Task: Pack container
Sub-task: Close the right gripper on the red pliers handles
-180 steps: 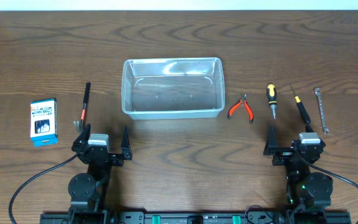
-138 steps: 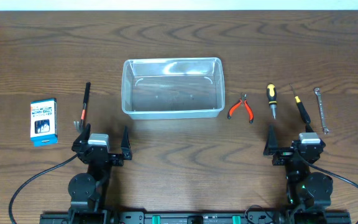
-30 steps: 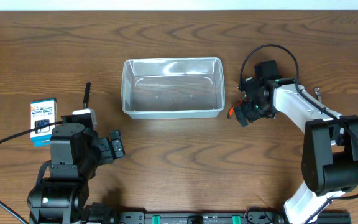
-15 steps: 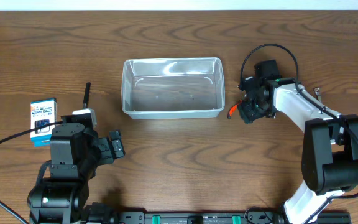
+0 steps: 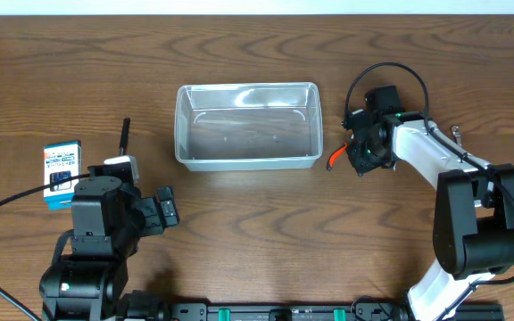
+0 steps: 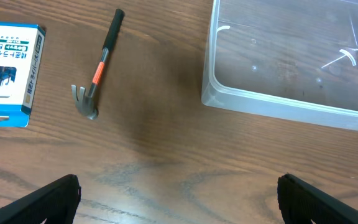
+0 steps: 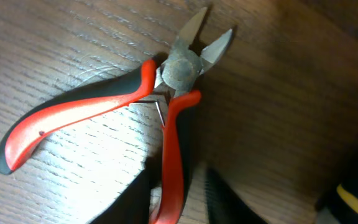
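Over the desk [image 5: 257, 245], overhead view:
Container: we saw the container [image 5: 247, 160] standing at mid-desk, toward the far edge.
Right claw: the right claw [image 5: 360, 157] sat over the red-handled pliers [image 5: 333, 159], just right of the container.
Left claw: the left claw [image 5: 161, 214] hung at the near left, spread wide and holding nothing.
Left side: a hammer [image 5: 124, 134] and a blue-and-white box [image 5: 61, 165] lay left of the container, apart from it.

Left wrist view:
Fingers: we saw both fingers [image 6: 55, 199] at the lower corners, with bare desk between them.
Container: its near corner filled the upper right.

Right wrist view:
Pliers: they lay flat on the desk.
Grip: two dark fingers [image 7: 219, 196] closely flanked one red handle; we could not tell whether they had pinched it.
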`<state>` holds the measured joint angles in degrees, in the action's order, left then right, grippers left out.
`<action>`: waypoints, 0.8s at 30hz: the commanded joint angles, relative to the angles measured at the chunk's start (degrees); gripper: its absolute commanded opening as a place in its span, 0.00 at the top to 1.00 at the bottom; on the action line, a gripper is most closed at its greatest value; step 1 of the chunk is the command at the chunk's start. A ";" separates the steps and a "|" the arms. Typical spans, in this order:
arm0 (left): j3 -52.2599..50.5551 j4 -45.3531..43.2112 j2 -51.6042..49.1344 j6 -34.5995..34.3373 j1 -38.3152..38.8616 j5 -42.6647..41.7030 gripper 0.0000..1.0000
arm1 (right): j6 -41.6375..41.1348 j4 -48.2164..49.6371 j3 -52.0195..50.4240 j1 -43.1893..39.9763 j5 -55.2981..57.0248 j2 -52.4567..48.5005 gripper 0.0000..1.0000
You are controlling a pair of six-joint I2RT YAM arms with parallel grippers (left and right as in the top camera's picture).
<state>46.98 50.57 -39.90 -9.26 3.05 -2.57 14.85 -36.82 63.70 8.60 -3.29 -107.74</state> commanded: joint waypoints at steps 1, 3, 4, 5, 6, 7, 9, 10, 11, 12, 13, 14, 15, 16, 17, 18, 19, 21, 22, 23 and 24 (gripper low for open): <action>1.20 -0.04 0.15 -0.92 -0.13 0.70 0.02 | -0.70 -0.48 -0.50 -0.37 -1.49 -2.47 0.83; 1.20 -0.04 0.15 -0.92 -0.13 0.70 0.02 | -0.72 -0.61 -0.50 -0.37 -1.49 -2.47 0.87; 1.20 -0.04 0.15 -0.94 -0.13 0.70 0.02 | -0.72 -0.66 -0.50 -0.37 -1.49 -2.47 0.88; 1.20 -0.04 0.15 -0.92 -0.13 0.70 0.02 | -0.72 -0.68 -0.50 -0.37 -1.49 -2.47 0.90; 1.20 -0.02 0.15 -0.92 -0.13 0.70 0.02 | -0.72 -0.70 -0.50 -0.33 -1.49 -2.47 0.91; 1.20 -0.04 0.15 -0.92 -0.13 0.70 0.02 | -0.90 -0.68 -0.50 -0.31 -1.49 -2.47 0.92; 1.20 -0.04 0.15 -0.92 -0.13 0.70 0.02 | -1.11 -0.63 -0.50 -0.28 -1.51 -2.47 0.95; 1.20 -0.04 0.15 -0.92 -0.13 0.70 0.02 | -1.11 -0.63 -0.50 -0.28 -1.51 -2.47 0.96; 1.20 -0.02 0.15 -0.92 -0.13 0.70 0.02 | -1.11 -0.63 -0.50 -0.28 -1.51 -2.47 0.99; 1.20 -0.02 0.15 -0.92 -0.13 0.70 0.02 | -1.14 -0.66 -0.50 -0.26 -1.51 -2.47 0.99; 1.20 -0.04 0.15 -0.92 -0.13 0.70 0.02 | -1.31 -0.66 -0.50 -0.26 -1.62 -2.47 0.99; 1.20 -0.04 0.15 -0.92 -0.13 0.70 0.02 | -1.86 -0.63 -0.50 -0.28 -1.70 -2.47 0.99; 1.20 -0.04 0.13 -0.92 -0.13 0.70 0.02 | -2.71 -0.52 -0.50 -0.28 -1.68 -2.47 0.99; 1.20 -0.02 0.15 -0.92 -0.13 0.70 0.02 | -3.78 -0.35 -0.50 -0.31 -1.70 -2.47 0.99; 1.20 -0.02 0.15 -0.92 -0.13 0.70 0.02 | -4.76 -0.15 -0.48 -0.33 -1.70 -2.47 0.99; 1.20 -0.04 0.15 -0.92 -0.13 0.72 0.02 | -5.81 0.02 -0.35 -0.33 -1.68 -2.40 0.99; 1.20 -0.04 0.15 -0.90 -0.13 0.72 0.02 | -6.27 0.00 -0.09 -0.37 -1.66 -2.40 0.99; 1.20 -0.02 0.13 -0.90 -0.13 0.72 0.02 | -7.13 -0.39 1.11 -0.50 -1.36 -2.19 0.99; 1.20 -0.04 0.13 -0.90 -0.13 0.72 0.02 | -7.96 -0.83 1.95 -0.61 -0.98 -1.95 0.99; 1.20 -0.04 0.13 -0.92 -0.13 0.72 0.02 | -8.94 -1.51 3.17 -0.83 -0.98 -1.51 0.99; 1.20 -0.02 0.13 -0.90 -0.13 0.72 0.02 | -10.29 -2.27 4.72 -1.09 -1.03 -0.90 0.99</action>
<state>46.98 50.57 -39.90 -9.26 3.05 -2.57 9.08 -38.24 65.12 8.58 -3.99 -108.29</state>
